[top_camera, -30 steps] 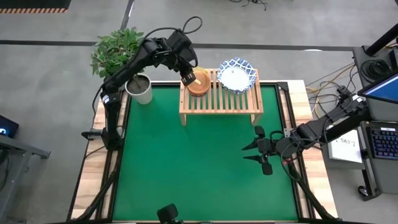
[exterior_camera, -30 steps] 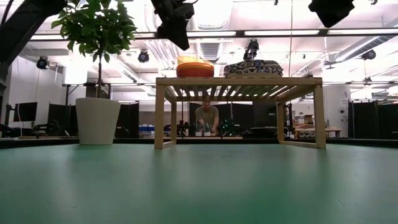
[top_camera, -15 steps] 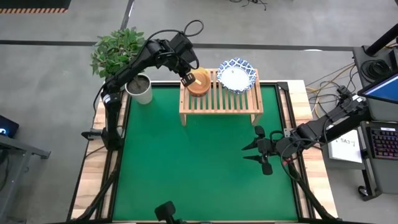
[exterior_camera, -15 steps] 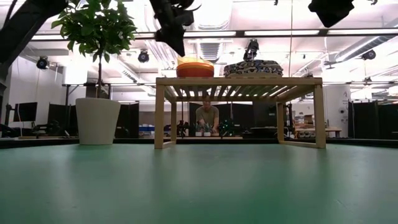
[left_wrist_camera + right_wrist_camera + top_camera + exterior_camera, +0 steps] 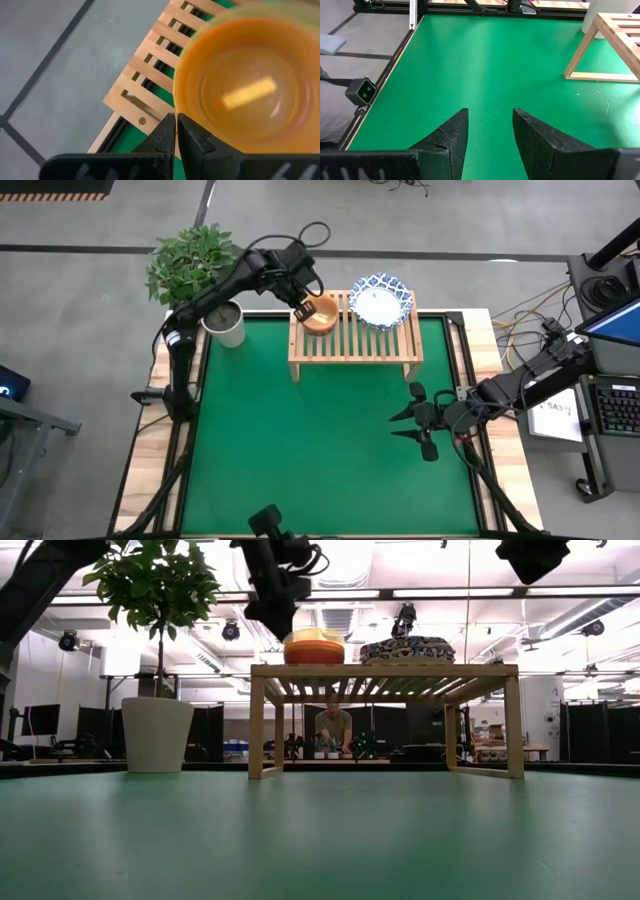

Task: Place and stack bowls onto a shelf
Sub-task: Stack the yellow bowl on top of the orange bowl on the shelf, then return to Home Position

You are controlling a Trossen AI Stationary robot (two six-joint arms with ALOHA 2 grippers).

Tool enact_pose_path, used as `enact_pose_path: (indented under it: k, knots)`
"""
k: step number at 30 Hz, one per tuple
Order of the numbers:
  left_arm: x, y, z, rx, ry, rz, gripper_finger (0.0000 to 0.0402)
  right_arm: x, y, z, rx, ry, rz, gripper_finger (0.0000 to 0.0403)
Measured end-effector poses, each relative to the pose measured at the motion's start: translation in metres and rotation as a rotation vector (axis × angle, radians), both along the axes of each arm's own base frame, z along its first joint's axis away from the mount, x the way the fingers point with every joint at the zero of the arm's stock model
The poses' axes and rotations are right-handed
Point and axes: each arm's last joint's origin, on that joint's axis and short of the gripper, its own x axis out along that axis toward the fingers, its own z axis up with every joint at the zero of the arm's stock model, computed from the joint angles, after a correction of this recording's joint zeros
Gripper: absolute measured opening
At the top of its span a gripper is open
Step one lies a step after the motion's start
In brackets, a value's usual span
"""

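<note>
An orange bowl with a yellowish rim (image 5: 322,313) (image 5: 245,85) rests by its base on the far left of the light-wood shelf (image 5: 355,345) (image 5: 385,670). A white bowl with a blue patterned rim (image 5: 380,302) (image 5: 405,648) sits to its right on the slats. My left gripper (image 5: 304,310) (image 5: 176,120) is shut just beside the orange bowl's left rim, above the shelf's far left corner; no touch shows. My right gripper (image 5: 405,420) (image 5: 490,130) hovers open over the green mat near the table's right edge, nothing between its fingers.
A white pot with a leafy plant (image 5: 225,323) (image 5: 157,733) stands at the table's far left corner, close to my left arm. The green mat (image 5: 320,450) in front of the shelf is bare. A person (image 5: 332,730) sits far behind the table.
My left gripper has come down a little beside the orange bowl, and its fingers have come together. The bowl stays on the shelf where it was.
</note>
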Motion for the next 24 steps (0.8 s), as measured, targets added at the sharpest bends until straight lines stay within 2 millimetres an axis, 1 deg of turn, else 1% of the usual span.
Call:
enact_pose_path:
  k: [5,8,10,12,15,17,19,22,24]
  knots:
    - [0.005,-0.007,0.001,0.009,-0.006,-0.020,0.0000,0.000,0.000,0.000,0.000,0.000,0.000,0.0144]
    - [0.007,-0.014,0.008,0.013,-0.024,-0.027,0.0000,0.000,0.000,0.000,-0.001,0.000,0.000,0.0144]
    - [0.009,-0.021,0.011,0.005,-0.031,-0.033,0.0000,0.000,0.000,0.000,-0.004,0.000,0.002,0.0144]
    - [0.013,-0.035,0.012,-0.027,-0.038,-0.076,0.0000,0.000,0.000,-0.001,-0.031,-0.004,0.017,0.0144]
    - [0.024,-0.069,0.013,-0.088,-0.053,-0.215,0.0000,-0.001,0.000,-0.009,-0.098,-0.020,0.053,0.0144]
    - [0.029,-0.098,0.013,-0.124,-0.050,-0.331,0.0000,-0.002,-0.001,-0.014,-0.131,-0.061,0.077,0.0144]
    - [0.032,-0.132,0.013,-0.131,-0.059,-0.433,0.0000,-0.005,-0.003,-0.015,-0.156,-0.129,0.098,0.0144]
    - [0.027,-0.185,0.003,-0.128,-0.074,-0.582,0.0000,-0.013,-0.008,-0.015,-0.168,-0.215,0.112,0.0144]
    - [0.017,-0.220,-0.007,-0.119,-0.112,-0.684,0.0000,-0.021,-0.012,-0.017,-0.160,-0.246,0.113,0.0144]
